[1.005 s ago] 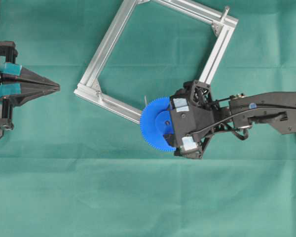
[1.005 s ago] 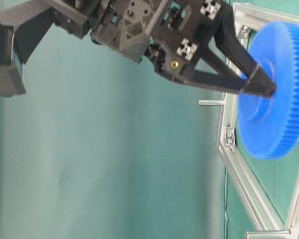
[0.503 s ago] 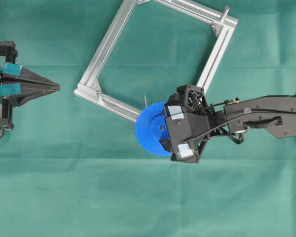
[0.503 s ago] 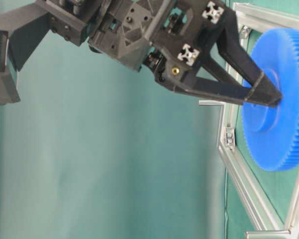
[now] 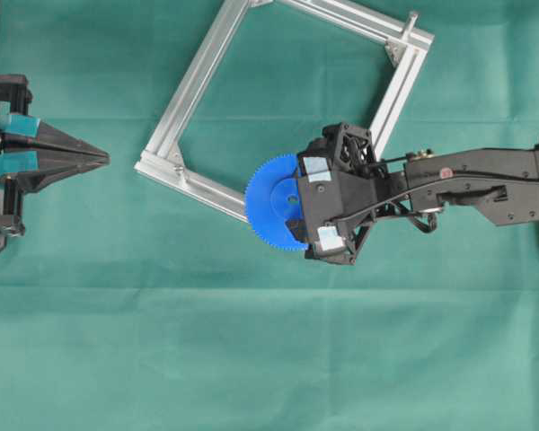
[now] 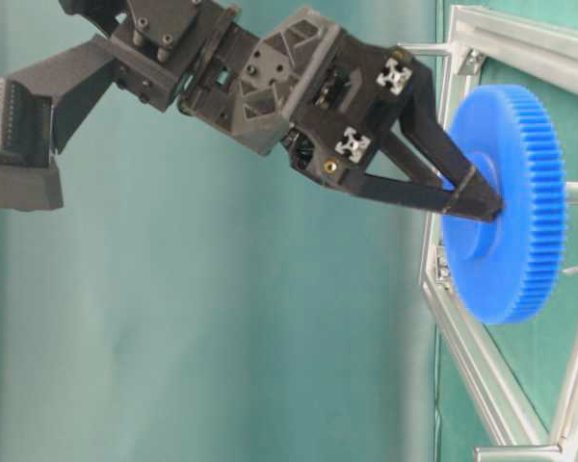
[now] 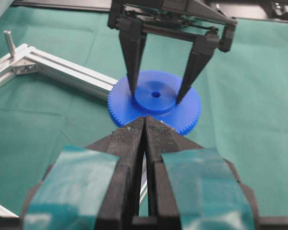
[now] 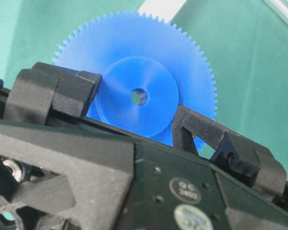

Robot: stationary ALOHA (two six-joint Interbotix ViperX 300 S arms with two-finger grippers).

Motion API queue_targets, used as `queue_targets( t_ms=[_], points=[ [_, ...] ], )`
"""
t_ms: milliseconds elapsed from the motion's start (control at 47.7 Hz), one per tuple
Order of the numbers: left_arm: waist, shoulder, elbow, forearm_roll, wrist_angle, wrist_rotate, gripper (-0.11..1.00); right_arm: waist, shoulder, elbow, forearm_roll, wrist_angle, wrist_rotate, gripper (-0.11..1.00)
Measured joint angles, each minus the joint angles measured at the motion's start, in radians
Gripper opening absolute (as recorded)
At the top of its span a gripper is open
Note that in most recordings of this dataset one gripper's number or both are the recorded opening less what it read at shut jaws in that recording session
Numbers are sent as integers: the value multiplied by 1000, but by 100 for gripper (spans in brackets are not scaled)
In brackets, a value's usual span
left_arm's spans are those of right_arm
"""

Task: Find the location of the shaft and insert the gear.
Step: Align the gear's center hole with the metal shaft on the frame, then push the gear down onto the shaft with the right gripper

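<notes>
Right gripper (image 7: 156, 93) pinches gear (image 5: 274, 199) by its hub over frame's (image 5: 198, 85) near rail; left wrist view shows fingertips straddling the hub, overhead doesn't; left gripper (image 5: 103, 159) closed, empty.

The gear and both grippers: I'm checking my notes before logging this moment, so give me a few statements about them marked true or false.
1. The right gripper grips the blue gear by its raised hub. True.
2. The left gripper has its jaws spread wide. False: its jaws are pressed together, holding nothing.
3. The gear hangs over the lower rail of the aluminium frame. True.
4. The gear lies flat on the green cloth, free of any gripper. False: in the table-level view it is held off the cloth by the right gripper.
5. The peg at the frame's corner bracket already carries the gear. False: that peg is bare.
</notes>
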Motion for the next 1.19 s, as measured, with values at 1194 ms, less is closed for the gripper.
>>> queue_targets(
  t_ms=[1194],
  points=[
    [0,-2,0,2,11,-2,1,78,-15,52,8,-28,72,69]
  ],
)
